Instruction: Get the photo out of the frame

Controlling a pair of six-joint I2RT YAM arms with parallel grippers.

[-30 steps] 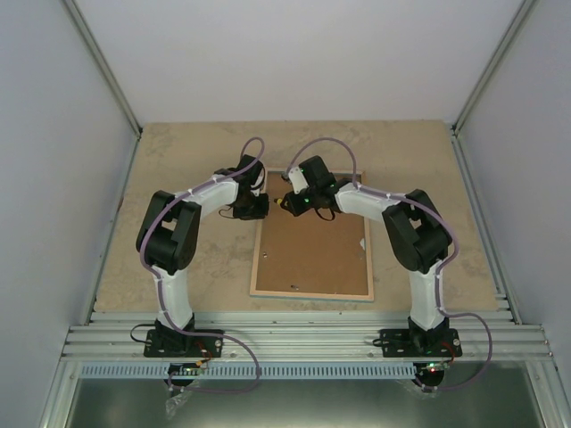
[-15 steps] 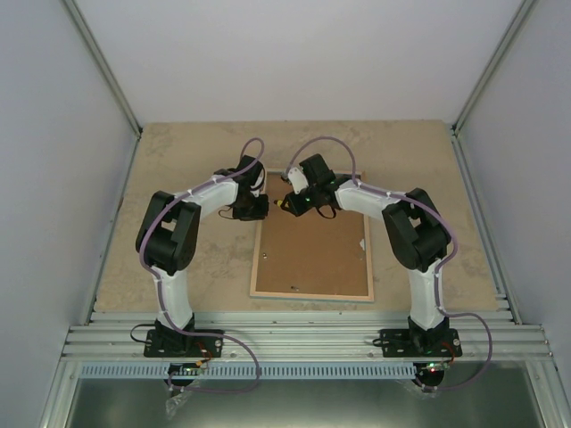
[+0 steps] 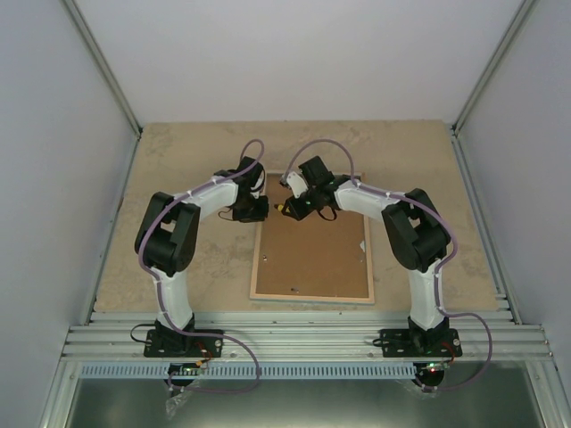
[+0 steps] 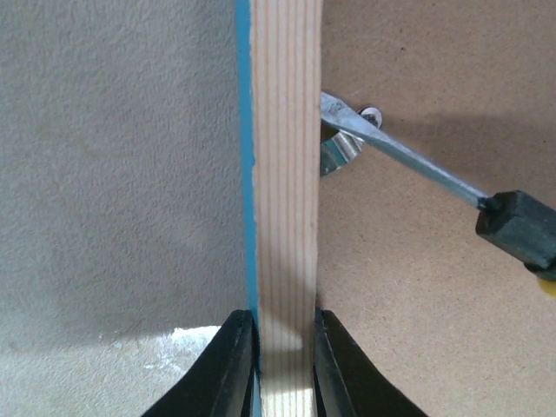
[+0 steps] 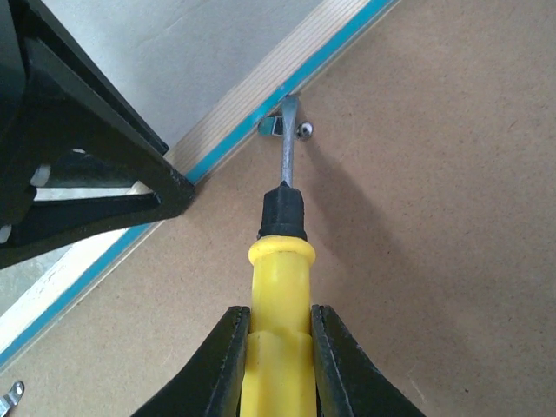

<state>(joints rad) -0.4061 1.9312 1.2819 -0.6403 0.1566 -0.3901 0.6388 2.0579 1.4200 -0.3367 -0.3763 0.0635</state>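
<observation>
Left hand (image 4: 282, 328) clamps frame (image 4: 285, 174) rail; right hand (image 5: 280, 320) clamps screwdriver (image 5: 280, 261), tip at frame

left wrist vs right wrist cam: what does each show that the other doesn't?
Left wrist only: the left end effector pinching the frame rail from both sides, turquoise edge showing.
Right wrist only: the right end effector shut on the yellow handle of the screwdriver; a second clip at lower left.
Both: the screwdriver blade tip at the metal clip, where the rail meets the brown backing board.
</observation>
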